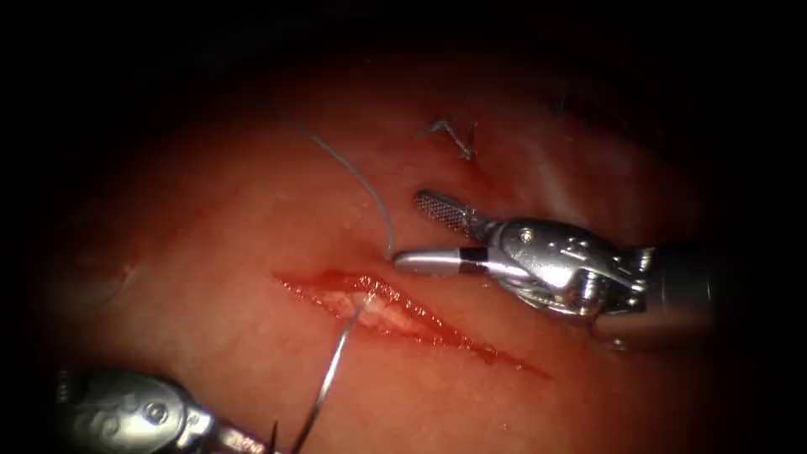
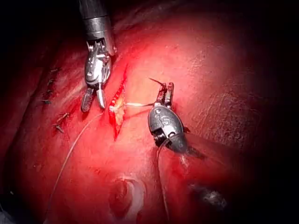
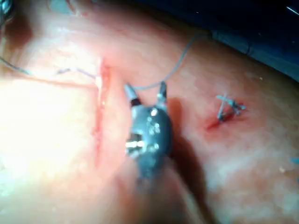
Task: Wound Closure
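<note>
Two pincers on my screen: the left pincer (image 1: pixel 252 439) is clenched on the needle (image 1: pixel 273 433), clear of the tissue (image 1: pixel 210 252); grey thread (image 1: pixel 332 370) crosses the red, gaping cut (image 1: pixel 403 315); the right pincer (image 1: pixel 412 231) gapes empty just right of it.

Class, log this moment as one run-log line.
Left end effector: shut on thin dark curved needle, outside pork tissue | right end effector: open, empty | grey thread: crosses red cut

A small tied knot (image 1: pixel 454 139) with short stiff ends sits by itself on the tissue (image 1: pixel 210 210). In the left wrist view, a few more little knots (image 2: pixel 58 122) sit near each other. Past the tissue's edge lies a dark blue sheet (image 3: pixel 243 23).
</note>
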Available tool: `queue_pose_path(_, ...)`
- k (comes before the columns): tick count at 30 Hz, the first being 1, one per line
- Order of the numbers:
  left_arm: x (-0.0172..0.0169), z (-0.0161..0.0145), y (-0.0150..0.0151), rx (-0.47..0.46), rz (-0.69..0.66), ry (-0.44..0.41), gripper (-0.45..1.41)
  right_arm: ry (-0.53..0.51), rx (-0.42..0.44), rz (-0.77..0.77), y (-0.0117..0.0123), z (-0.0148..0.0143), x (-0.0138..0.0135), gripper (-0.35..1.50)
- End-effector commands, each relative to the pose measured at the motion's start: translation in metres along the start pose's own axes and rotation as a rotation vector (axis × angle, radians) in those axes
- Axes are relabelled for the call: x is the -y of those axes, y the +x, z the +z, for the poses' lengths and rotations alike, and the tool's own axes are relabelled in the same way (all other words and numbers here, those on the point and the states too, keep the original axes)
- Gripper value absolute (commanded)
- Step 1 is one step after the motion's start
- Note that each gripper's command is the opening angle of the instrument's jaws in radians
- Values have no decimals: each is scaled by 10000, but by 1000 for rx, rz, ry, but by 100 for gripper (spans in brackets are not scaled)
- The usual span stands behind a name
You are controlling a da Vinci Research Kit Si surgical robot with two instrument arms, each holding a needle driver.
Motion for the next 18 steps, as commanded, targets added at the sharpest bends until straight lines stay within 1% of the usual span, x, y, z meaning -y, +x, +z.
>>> queue_pose_path(1,4,5,-2,-2,10,11,-45,2,-2,-1,-3,7,1,115)
queue_pose_path(9,22,-8,28,-6,139,103,-45,9,2,15,0,0,5,115)
queue_pose_path(12,31,-13,36,-6,181,141,-45,15,18,24,11,-7,6,113)
queue_pose_path(13,38,-16,41,-10,195,159,-45,10,26,34,21,-12,7,113)
queue_pose_path(15,45,-19,47,-20,204,176,-45,12,27,38,32,-17,9,113)
queue_pose_path(18,56,-25,59,-36,222,203,-45,-10,30,20,43,-22,14,113)
